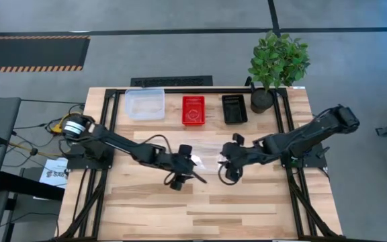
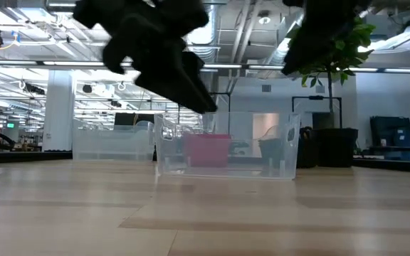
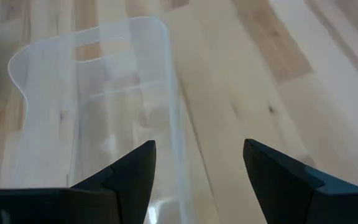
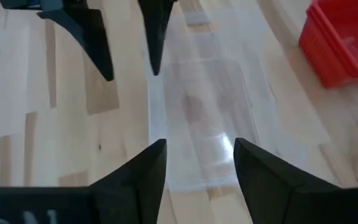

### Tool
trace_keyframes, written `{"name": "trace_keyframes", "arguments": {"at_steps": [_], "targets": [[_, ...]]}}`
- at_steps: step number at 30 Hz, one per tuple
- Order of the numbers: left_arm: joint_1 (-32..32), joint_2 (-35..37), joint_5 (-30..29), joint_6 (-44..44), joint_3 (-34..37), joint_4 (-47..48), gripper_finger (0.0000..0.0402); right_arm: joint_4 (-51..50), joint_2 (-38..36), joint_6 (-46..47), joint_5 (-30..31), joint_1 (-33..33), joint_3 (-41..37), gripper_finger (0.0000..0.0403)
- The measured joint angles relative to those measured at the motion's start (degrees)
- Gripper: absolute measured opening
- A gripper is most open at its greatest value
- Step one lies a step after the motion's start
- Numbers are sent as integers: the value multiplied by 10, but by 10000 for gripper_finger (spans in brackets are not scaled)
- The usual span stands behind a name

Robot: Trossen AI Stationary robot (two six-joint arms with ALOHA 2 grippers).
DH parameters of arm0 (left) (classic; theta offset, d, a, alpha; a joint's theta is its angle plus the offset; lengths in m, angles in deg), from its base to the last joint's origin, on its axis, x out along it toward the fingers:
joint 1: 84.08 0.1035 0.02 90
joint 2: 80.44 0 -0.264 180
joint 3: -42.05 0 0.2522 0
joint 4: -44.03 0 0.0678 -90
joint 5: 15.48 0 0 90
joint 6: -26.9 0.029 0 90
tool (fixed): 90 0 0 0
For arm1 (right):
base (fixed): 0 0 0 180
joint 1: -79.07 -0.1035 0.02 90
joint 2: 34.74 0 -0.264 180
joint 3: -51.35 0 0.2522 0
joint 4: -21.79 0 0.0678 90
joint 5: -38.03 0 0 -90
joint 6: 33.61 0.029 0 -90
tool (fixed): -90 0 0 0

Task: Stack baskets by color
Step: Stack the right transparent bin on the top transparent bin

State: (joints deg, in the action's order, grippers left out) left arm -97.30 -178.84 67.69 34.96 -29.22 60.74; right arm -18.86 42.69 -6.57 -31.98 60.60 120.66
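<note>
Both dark grippers, left and right, part open over smooth translucent rectangular basket on pale wood-grain table.

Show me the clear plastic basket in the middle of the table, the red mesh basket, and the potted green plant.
Clear plastic basket in the middle (image 2: pixel 226 153), low view, on its front wall.
Red mesh basket (image 1: pixel 193 110), high view, on its inside floor.
Potted green plant (image 1: pixel 277 59), high view, on its leaves.
</note>
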Motion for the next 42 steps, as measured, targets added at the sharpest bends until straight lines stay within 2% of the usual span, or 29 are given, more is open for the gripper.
{"name": "trace_keyframes", "arguments": {"at_steps": [5, 10, 13, 17, 21, 23, 24, 26, 31, 34, 37, 42], "targets": [[11, -35, -3, -16, -45, 52, 232, 5, -10, 10, 11, -5, -16, 206], [21, -41, 0, -28, -53, 96, 230, 10, -4, 8, 11, 3, -17, 207], [23, -40, 4, -32, -53, 119, 214, 19, -2, -1, 11, 6, -16, 205], [23, -39, 4, -31, -53, 135, 156, 27, -2, -5, 11, 12, -16, 202], [23, -39, 8, -3, -53, 136, 68, 27, -2, -6, 11, 19, -16, 201], [23, -39, 28, 18, -53, 141, 23, 26, -2, -6, 11, 23, -16, 201], [23, -39, 33, 24, -53, 144, 13, 26, -2, -6, 10, 25, -16, 201], [22, -37, 50, 47, -54, 156, 7, 26, -2, -8, 10, 25, -16, 200], [-5, -11, 128, 156, -54, 255, 1, 25, -2, -34, 9, 25, -16, 199], [-22, 1, 146, 202, -54, 325, 0, 25, -2, -36, 3, 25, -16, 199], [-34, 8, 145, 198, -55, 369, 1, 26, -2, -36, -4, 25, -16, 197], [-46, 16, 136, 134, -53, 405, 17, 36, -2, -38, -4, 25, -16, 194]]}}
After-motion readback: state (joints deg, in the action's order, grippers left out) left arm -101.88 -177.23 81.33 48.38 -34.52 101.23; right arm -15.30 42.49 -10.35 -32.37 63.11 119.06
